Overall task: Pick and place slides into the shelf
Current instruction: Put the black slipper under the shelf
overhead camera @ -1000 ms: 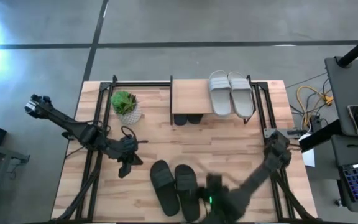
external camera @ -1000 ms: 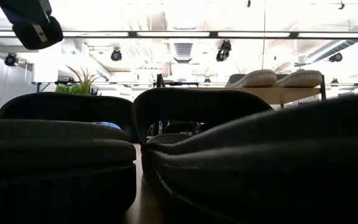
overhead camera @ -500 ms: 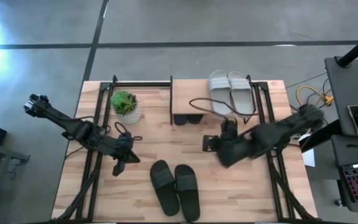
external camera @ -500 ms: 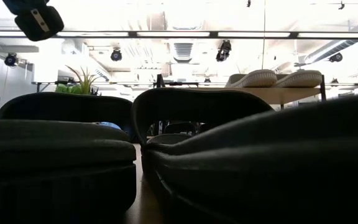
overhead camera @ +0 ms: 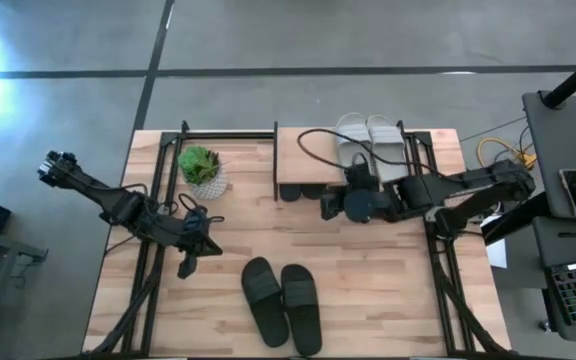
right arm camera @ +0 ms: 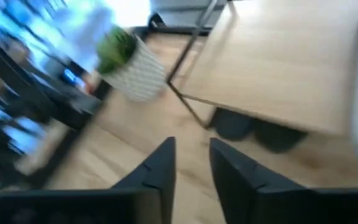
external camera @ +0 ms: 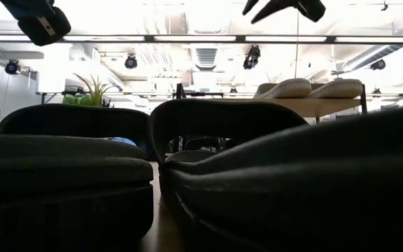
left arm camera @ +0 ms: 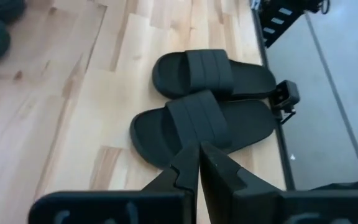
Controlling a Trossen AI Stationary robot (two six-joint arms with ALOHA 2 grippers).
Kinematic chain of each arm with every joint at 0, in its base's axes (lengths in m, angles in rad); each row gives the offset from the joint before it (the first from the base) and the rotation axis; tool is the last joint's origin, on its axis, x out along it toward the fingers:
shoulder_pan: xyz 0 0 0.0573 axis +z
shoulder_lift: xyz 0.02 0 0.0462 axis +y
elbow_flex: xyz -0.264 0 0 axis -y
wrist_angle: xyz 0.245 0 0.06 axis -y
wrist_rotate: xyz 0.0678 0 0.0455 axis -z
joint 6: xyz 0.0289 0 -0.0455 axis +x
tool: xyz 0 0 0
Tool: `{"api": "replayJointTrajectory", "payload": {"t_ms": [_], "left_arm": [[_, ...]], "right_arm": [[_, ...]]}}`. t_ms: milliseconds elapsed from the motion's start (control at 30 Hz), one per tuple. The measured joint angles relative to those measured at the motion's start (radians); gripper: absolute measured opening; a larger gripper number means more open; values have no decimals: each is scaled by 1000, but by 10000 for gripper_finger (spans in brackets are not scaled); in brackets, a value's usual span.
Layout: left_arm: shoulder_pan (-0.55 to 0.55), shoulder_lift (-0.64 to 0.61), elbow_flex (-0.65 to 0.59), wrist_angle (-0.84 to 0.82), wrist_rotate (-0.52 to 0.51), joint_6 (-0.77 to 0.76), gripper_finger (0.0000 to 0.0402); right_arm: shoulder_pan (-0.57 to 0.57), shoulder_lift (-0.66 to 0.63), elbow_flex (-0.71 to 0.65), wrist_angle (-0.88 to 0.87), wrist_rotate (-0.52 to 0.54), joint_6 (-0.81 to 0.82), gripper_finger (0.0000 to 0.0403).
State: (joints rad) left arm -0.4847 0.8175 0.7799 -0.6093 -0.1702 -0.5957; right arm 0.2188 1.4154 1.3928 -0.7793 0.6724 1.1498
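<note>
Two black slides [overhead camera: 283, 303] lie side by side, soles down, near the table's front edge; the left wrist view shows them [left arm camera: 201, 118] just ahead of my left gripper [left arm camera: 199, 157], which is shut and hovers to their left [overhead camera: 184, 268]. Two light grey slides [overhead camera: 371, 148] rest on the shelf's plank top [overhead camera: 306, 152]. Two more black slides [right arm camera: 253, 132] sit on the table under the shelf. My right gripper [overhead camera: 327, 204] hangs in front of the shelf, above the table, its fingers apart [right arm camera: 191, 165] and holding nothing.
A small potted plant [overhead camera: 202, 168] stands left of the shelf, inside a black frame. A small camera [left arm camera: 284, 96] sits at the table's front edge by the black slides. Bare tabletop lies between the shelf and the front pair.
My right gripper has swung from the table's near edge, beside the front black slides, up and toward the far edge until it hangs in front of the shelf, rolling as it went. My left gripper has drifted slightly toward the table's left edge. The slides have not moved.
</note>
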Motion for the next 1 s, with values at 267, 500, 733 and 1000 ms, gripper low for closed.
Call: {"api": "replayJointTrajectory", "payload": {"t_ms": [267,500,733,1000], "left_arm": [[0,17,-1,-30,-70,-54,0],[12,44,-1,-30,-231,-132,0],[83,61,-2,-81,-388,-175,0],[248,94,-2,-113,-424,-16,0]], "right_arm": [[-54,90,343,-579,31,-336,208],[-90,191,434,-774,176,-734,247],[-221,202,273,-772,323,-800,254],[-304,172,184,-718,279,-820,258]]}}
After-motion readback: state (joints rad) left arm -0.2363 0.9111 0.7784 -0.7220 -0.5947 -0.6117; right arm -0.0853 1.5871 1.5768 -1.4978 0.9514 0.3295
